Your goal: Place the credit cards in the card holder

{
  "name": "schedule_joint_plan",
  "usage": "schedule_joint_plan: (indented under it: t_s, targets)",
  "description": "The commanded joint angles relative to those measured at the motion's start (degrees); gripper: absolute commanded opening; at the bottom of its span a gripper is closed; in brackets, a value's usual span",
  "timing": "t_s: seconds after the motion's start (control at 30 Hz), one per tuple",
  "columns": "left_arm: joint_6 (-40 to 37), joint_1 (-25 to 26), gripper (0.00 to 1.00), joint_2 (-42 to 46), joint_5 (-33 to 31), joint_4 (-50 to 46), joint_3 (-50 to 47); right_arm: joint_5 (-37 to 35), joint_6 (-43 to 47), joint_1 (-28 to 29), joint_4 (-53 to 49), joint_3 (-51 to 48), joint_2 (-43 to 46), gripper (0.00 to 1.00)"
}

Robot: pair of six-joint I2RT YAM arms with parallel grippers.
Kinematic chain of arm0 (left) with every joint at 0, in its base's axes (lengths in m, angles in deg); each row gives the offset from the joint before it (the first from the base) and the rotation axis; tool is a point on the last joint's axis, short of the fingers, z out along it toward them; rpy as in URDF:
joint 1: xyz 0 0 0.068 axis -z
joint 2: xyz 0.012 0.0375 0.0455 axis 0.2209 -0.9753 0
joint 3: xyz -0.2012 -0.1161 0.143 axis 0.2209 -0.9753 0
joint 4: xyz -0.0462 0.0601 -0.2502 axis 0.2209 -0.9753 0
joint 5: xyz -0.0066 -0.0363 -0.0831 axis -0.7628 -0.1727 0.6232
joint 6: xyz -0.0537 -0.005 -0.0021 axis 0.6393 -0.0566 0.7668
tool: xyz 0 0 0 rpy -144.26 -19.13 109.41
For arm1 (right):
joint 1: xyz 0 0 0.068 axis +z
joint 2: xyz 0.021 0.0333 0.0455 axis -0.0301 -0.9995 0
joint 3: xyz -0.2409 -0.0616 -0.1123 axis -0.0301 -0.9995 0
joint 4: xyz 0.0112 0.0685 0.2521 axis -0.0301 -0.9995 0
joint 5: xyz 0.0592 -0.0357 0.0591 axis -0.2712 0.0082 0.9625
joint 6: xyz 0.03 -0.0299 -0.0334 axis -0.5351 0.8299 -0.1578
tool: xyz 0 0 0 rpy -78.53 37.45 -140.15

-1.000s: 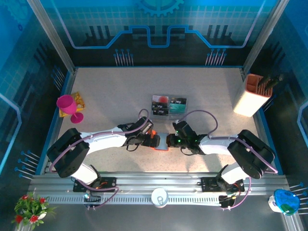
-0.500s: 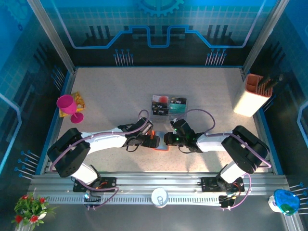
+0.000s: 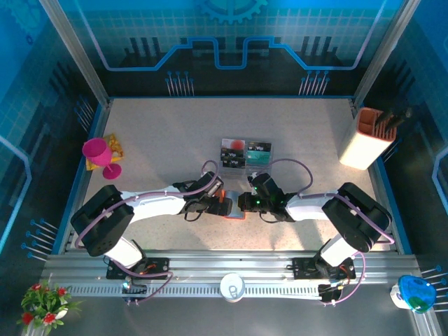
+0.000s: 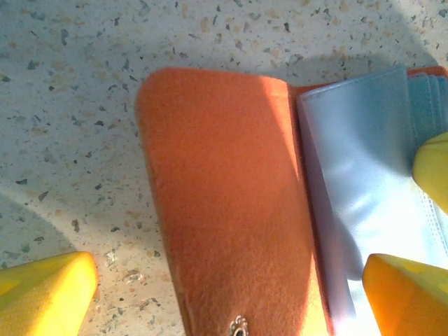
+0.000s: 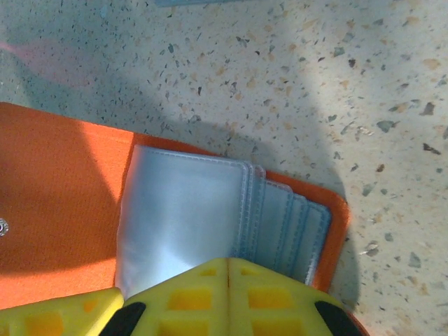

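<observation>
Now that the right gripper (image 3: 246, 203) has slid in, jaws shut on nothing, tips over the open card holder (image 3: 228, 208) mid-worktop (image 3: 161, 140), the left gripper (image 3: 213, 203) straddles it, jaws wide and empty, with the credit cards (image 3: 246, 154) unloaded behind.

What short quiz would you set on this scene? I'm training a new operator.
1. True or false: the card holder lies open on the table.
2. Which gripper is shut: A left, B right?
3. Fill in: the credit cards sit in a clear ____.
Key: 1 true. 2 B: the right gripper is shut, the left gripper open. 3 tray.
</observation>
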Motion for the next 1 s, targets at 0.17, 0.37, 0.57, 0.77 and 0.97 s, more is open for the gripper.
schedule_joint_plan:
  t_s: [0.17,0.37,0.57,0.77,0.97]
  targets:
    - [-0.21,0.35,0.99,2.52,-1.28,-1.34,0.07,0.08,1.64,-1.91,-3.36,1.12,3.01,0.00]
    - [0.04,0.19,0.99,2.03,-1.41,-0.87,0.05,0.58,3.23,-2.96,-6.04,2.41,3.30,0.00]
    - [0.18,0.34,0.99,1.90,-1.25,-0.39,0.06,1.38,2.69,-2.91,-4.04,2.16,1.13,0.00]
    - [-0.22,0.28,0.99,1.53,-1.33,-0.30,0.29,2.51,2.21,-2.54,-2.10,2.58,-1.56,0.00]
    - [-0.14,0.27,0.99,1.17,-1.37,0.22,0.61,3.07,1.73,-1.25,-1.23,3.71,-3.54,0.00]
